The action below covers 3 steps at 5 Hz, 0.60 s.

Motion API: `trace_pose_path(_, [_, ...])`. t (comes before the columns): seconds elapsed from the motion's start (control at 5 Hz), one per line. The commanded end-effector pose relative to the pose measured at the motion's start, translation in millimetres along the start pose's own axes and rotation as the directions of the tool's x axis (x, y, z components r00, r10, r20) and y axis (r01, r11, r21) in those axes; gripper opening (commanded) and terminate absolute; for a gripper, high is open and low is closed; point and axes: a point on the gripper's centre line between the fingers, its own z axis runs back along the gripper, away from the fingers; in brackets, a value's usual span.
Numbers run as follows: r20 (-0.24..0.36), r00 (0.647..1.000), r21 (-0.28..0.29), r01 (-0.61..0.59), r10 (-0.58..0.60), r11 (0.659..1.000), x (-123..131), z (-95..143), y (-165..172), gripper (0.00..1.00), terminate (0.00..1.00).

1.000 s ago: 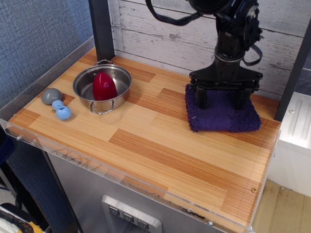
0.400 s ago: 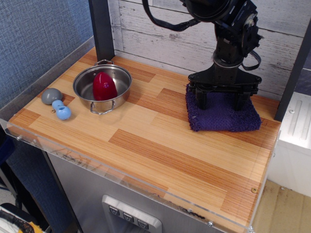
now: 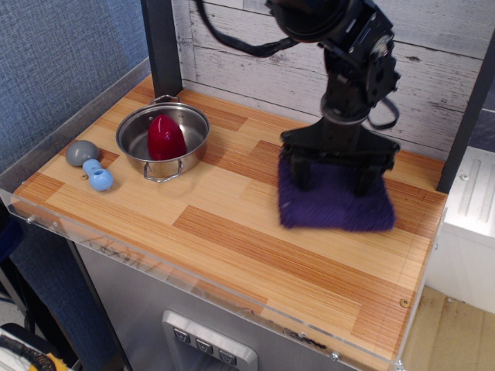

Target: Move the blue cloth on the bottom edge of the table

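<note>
Single view, observation.image, looking down at an angle on the rectangular wood-plank table (image 3: 232, 232) in light and orange-brown strips, with a clear acrylic rim running along its near edge. Item: dark navy-purple fuzzy cloth (image 3: 334, 202), folded to a rough square, lying on the right half of the tabletop and appearing motion-blurred at its edges; it is sitting well back from the near rim and apart from the other items. Item: black robot gripper (image 3: 337, 168), pointing straight down, its two fingers spread wide and both pressing onto the cloth's upper surface near its far side; the fingers are parted, not pinched around any fold. Item: round stainless-steel pot (image 3: 163, 139) with loop handles, standing on the left half of the table near the back; inside it a dark red teardrop-shaped object (image 3: 165, 137) is resting on the bottom. Item: small light-blue toy (image 3: 98, 176) with a grey rounded end (image 3: 82, 152), lying at the left edge, just beside the pot but not touching it.
</note>
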Motion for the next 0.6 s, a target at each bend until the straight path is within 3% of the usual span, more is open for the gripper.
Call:
trace_pose_path(0.0, [0.041, 0.999, 0.005, 0.036, -0.037, 0.999, -28, 22, 20, 1.0, 0.0])
trace_pose_path(0.4, [0.059, 0.998, 0.085, 0.016, -0.021, 0.996, -38, 12, 68, 1.0, 0.0])
